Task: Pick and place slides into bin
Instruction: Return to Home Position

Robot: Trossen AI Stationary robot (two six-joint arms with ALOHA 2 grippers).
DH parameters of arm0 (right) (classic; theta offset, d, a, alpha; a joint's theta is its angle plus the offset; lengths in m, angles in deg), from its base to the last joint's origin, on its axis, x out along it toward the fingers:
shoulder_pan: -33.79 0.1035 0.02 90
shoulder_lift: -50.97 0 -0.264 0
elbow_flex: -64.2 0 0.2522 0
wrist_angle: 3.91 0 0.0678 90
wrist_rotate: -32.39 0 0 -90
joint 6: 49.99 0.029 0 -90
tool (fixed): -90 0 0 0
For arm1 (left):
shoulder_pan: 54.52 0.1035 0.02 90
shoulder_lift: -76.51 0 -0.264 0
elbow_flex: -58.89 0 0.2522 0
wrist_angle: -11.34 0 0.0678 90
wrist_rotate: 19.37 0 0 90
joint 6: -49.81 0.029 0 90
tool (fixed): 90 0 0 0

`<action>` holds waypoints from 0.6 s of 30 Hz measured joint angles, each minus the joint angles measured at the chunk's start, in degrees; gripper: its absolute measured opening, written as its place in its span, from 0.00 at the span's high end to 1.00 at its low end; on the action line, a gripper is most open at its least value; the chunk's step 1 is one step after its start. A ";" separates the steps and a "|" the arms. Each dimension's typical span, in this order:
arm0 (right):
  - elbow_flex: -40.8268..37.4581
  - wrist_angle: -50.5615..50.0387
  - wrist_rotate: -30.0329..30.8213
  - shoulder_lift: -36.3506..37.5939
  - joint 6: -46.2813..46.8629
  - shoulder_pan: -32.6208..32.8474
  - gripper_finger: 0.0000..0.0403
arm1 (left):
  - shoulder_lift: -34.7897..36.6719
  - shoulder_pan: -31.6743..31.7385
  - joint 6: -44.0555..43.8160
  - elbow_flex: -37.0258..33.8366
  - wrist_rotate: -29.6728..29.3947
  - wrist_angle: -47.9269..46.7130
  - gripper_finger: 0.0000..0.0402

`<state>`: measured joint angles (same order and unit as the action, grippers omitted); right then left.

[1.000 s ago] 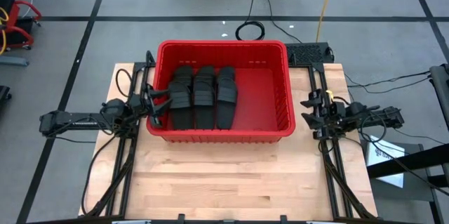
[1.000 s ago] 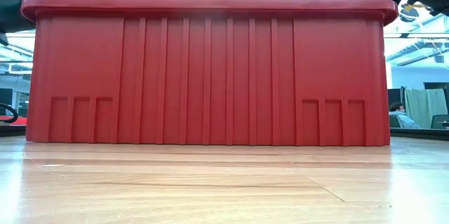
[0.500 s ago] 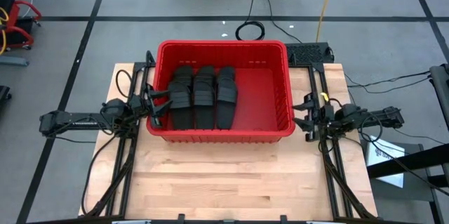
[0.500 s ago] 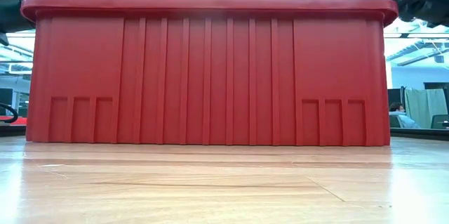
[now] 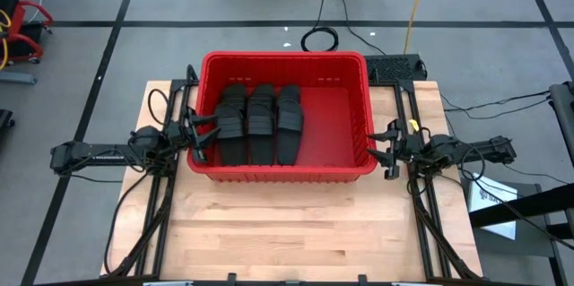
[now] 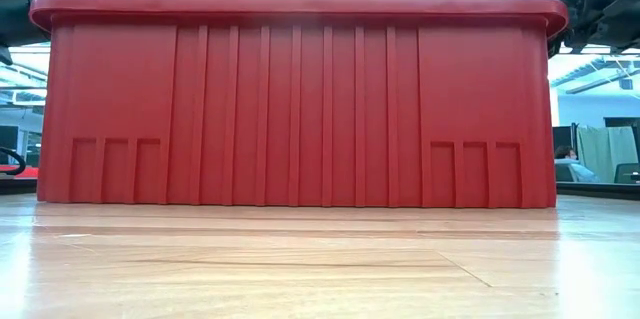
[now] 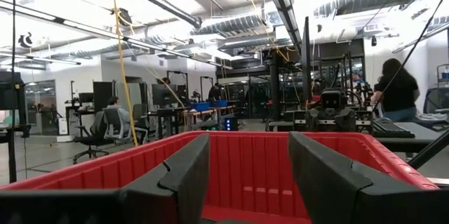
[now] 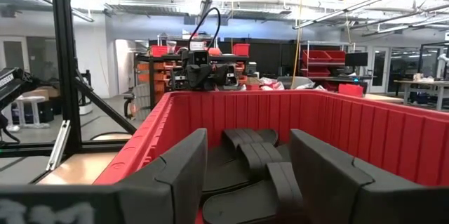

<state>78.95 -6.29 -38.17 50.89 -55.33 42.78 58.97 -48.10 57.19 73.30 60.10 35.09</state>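
The red bin (image 5: 285,56) stands on the far middle of the wooden table and fills the low view (image 6: 300,99). Several black slides (image 5: 260,125) lie side by side on the bin's floor in its left half; they also show in the right wrist view (image 8: 256,150). My left gripper (image 5: 199,138) is open at the bin's left rim, its fingers pointing over the rim (image 7: 231,140) toward the right. My right gripper (image 5: 387,149) is open at the bin's right rim, pointing left into the bin (image 8: 168,122). I cannot tell whether either gripper touches the rim.
Black frame rails (image 5: 421,205) and cables run along both sides of the table. Bare wood (image 5: 287,223) lies between the bin and the near edge. The right half of the bin floor (image 5: 336,129) is bare. A person (image 7: 398,90) stands in the room beyond the table.
My right gripper has moved toward the table's left, up to the bin's right rim, and has come down a little. It stays open. The bin and the slides have not moved.
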 joint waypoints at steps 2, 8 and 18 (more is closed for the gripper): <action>-0.02 -0.17 -0.01 0.00 -0.10 0.00 0.52 | 0.00 0.00 -0.02 0.00 -0.01 0.00 0.50; -0.02 -0.18 -0.06 -0.02 -1.38 0.00 0.52 | 0.00 -0.02 -0.11 0.00 -0.81 -0.02 0.50; -0.04 3.29 0.21 -0.18 0.13 -0.03 0.52 | 0.00 -0.02 1.79 0.00 -3.06 -0.09 0.50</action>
<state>78.91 -3.00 -37.95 50.72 -55.21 42.75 58.97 -48.12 58.98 73.30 57.04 35.00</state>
